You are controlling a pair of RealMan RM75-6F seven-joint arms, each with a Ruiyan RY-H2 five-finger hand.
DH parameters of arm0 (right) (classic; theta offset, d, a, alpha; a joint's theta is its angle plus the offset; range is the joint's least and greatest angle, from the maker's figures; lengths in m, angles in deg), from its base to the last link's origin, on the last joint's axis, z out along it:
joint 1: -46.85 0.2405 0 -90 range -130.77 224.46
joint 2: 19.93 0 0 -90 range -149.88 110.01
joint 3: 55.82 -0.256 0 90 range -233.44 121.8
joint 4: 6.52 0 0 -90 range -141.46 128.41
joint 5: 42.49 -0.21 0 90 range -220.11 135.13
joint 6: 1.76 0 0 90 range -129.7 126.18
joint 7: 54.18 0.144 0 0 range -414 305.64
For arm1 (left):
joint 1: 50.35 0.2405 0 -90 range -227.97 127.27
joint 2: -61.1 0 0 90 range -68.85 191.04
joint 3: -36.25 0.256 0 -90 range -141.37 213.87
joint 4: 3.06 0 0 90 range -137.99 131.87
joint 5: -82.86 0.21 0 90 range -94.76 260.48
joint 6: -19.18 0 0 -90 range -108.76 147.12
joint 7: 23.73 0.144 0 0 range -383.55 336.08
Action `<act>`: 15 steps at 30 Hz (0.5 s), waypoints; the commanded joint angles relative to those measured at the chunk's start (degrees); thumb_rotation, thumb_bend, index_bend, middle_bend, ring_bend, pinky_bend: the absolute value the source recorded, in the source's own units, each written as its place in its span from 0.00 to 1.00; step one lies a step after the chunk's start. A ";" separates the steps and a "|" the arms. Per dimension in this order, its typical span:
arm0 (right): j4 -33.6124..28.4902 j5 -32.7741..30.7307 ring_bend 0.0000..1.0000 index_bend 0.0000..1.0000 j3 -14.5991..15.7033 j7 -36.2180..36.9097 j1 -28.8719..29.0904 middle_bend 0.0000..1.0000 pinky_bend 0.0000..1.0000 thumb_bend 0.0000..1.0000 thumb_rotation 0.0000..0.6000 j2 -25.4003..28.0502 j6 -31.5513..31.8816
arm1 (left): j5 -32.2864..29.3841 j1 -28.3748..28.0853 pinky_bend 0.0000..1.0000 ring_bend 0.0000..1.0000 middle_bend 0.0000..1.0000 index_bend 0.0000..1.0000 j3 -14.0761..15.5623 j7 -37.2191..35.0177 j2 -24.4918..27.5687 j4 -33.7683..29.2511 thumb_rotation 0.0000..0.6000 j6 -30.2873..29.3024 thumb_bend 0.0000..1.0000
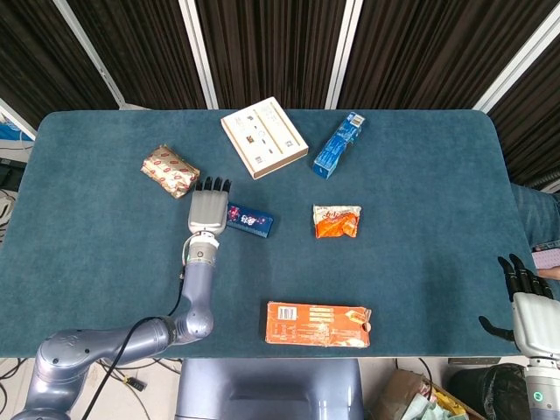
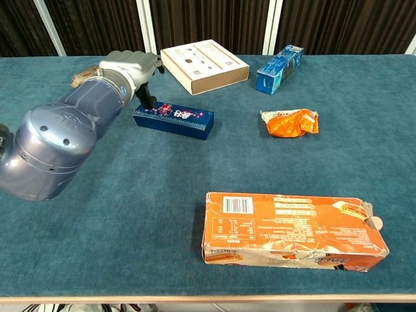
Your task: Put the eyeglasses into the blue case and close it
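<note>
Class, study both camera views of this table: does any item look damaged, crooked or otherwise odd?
Yes. The orange box at the table's near edge is battered: its right end is torn and its front edge is crumpled and frayed. The orange packet beyond it is crumpled too. The blue case, beside the left hand, lies closed and looks intact.

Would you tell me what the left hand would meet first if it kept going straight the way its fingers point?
Judging by the head view, probably nothing: the left hand points between the gold snack packet and the white box, toward the table's far edge.
</note>
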 commanded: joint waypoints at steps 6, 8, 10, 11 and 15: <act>0.07 0.06 0.14 0.06 -0.04 0.03 0.04 0.04 0.16 0.25 1.00 -0.09 0.05 | 0.72 0.18 0.11 0.02 0.08 0.05 0.83 0.98 1.56 -2.43 1.00 0.33 0.30; 0.07 0.02 0.14 0.06 -0.01 0.05 0.05 0.04 0.16 0.25 1.00 -0.10 -0.02 | 0.93 0.41 0.11 0.01 0.08 0.04 1.44 1.94 2.97 -4.60 1.00 0.59 0.26; 0.09 0.15 0.14 0.06 -0.02 0.06 0.07 0.04 0.16 0.25 1.00 -0.12 0.03 | 0.29 0.77 0.10 0.01 0.08 0.04 1.82 3.03 4.54 -7.13 1.00 1.04 0.23; 0.12 0.23 0.14 0.06 -0.01 0.10 0.06 0.04 0.16 0.25 1.00 -0.14 0.08 | -0.54 0.94 0.09 0.01 0.08 0.04 2.10 4.12 5.65 -8.74 1.00 1.50 0.22; 0.12 0.18 0.14 0.06 -0.01 0.14 0.05 0.04 0.16 0.25 1.00 -0.15 0.06 | -4.01 0.81 0.09 0.00 0.08 0.04 2.86 8.30 8.93 -12.87 1.00 2.59 0.21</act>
